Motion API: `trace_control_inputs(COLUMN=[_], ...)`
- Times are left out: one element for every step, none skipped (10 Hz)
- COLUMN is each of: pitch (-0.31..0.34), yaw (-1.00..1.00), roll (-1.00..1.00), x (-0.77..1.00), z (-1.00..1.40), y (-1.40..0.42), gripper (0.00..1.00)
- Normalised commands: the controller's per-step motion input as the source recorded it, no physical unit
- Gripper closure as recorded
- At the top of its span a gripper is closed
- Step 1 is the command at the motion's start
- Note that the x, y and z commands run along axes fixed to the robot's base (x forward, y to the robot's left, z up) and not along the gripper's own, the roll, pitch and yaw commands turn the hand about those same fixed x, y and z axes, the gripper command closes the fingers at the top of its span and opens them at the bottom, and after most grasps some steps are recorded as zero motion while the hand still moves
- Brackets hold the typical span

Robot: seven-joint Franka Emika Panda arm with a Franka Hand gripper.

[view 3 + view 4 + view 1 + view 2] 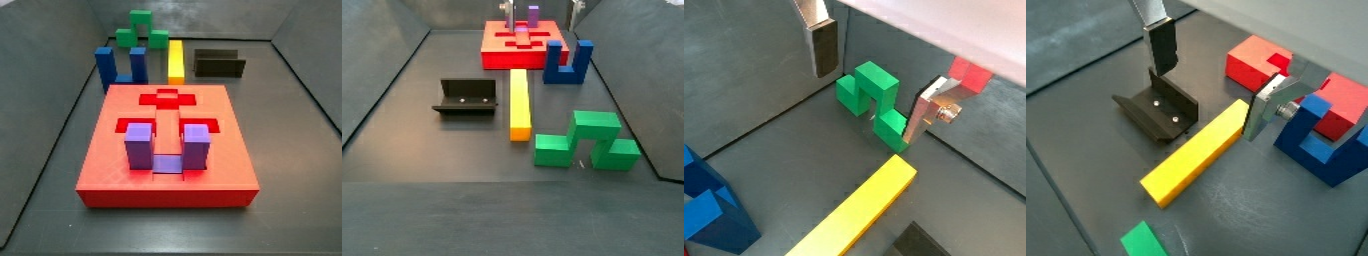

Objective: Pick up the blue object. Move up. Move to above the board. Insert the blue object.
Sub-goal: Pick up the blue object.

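Note:
The blue object (118, 65), a navy U-shaped block, stands upright on the floor just past the board's (120, 165) far left corner. It also shows in a side view (569, 62) and in both wrist views (711, 205) (1327, 145). My gripper (875, 85) (1216, 78) is open and empty, held high above the floor, with nothing between its fingers (822, 45) (1160, 45). The blue object lies off to one side of it. Two silver tips at the top edge of a side view look like the gripper (543, 8). The board also shows there (492, 55).
A lighter purple U-shaped block (163, 145) sits in the board. A yellow bar (520, 100), a green stepped block (585, 140) and the dark fixture (465, 98) lie on the floor beyond the board. Grey walls enclose the floor.

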Motion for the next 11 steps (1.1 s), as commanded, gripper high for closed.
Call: trace_control_inputs(pitch=[-0.053,-0.051,-0.041,-0.037,-0.016,-0.03,-0.059,-0.08,-0.123,-0.129,-0.131], yaw=[0.0,0.0,-0.01,0.0,0.0,0.0,0.0,0.0,0.0,0.0,0.0], roll=[0.06,0.05,0.0,0.01,0.04,0.07,0.08,0.09,0.1,0.09,0.02], x=[-0.17,-0.41,-0.5,-0.51,-0.47,-0.45,-0.39,-0.37,-0.24,0.0,-0.04], z=[-0.43,-0.53,-0.56,-0.6,-0.63,-0.63,-0.55,-0.35,0.0,0.13,0.0], y=[-0.91,-1.0,-1.0,-1.0,-1.0,-1.0,-1.0,-0.93,-0.81,-0.61,-0.25], gripper=[0.0,0.0,0.0,0.0,0.0,0.0,0.0,0.0,0.0,0.0,0.0])
